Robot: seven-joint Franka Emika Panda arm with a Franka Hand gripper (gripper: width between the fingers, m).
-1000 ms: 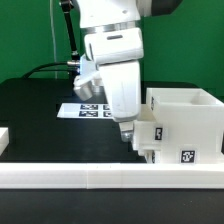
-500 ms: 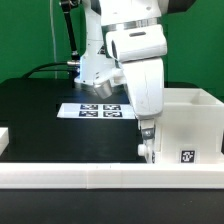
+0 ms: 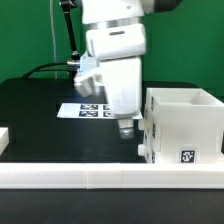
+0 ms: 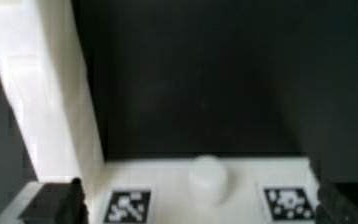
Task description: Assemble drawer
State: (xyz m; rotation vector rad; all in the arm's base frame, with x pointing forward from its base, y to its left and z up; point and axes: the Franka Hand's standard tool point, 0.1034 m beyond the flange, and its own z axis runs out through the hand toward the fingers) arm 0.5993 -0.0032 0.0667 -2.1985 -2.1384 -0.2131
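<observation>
The drawer's large white hollow shell [image 3: 185, 122] stands on the black table at the exterior view's right, with a tag low on its front. A smaller white tray [image 3: 149, 140] with tags sits at the shell's left side, pushed fully into it. My gripper [image 3: 126, 130] hangs just left of the tray, close to it. In the wrist view the tray's tagged front [image 4: 158, 190] with its round knob [image 4: 208, 182] lies between my two dark fingers [image 4: 51, 203], which stand wide apart. The gripper [image 4: 201, 205] is open. The second tray is also in view.
The marker board [image 3: 88, 110] lies flat behind my gripper. A long low white rail [image 3: 100, 178] edges the table's front. A small white piece [image 3: 3, 138] shows at the exterior view's left edge. A long white band [image 4: 43, 100] runs beside the black table in the wrist view.
My arm swung to the exterior view's right over the tray half a second ago, and has come back left to about where it was one second ago. The shell looks unmoved, but the tray has been pushed in.
</observation>
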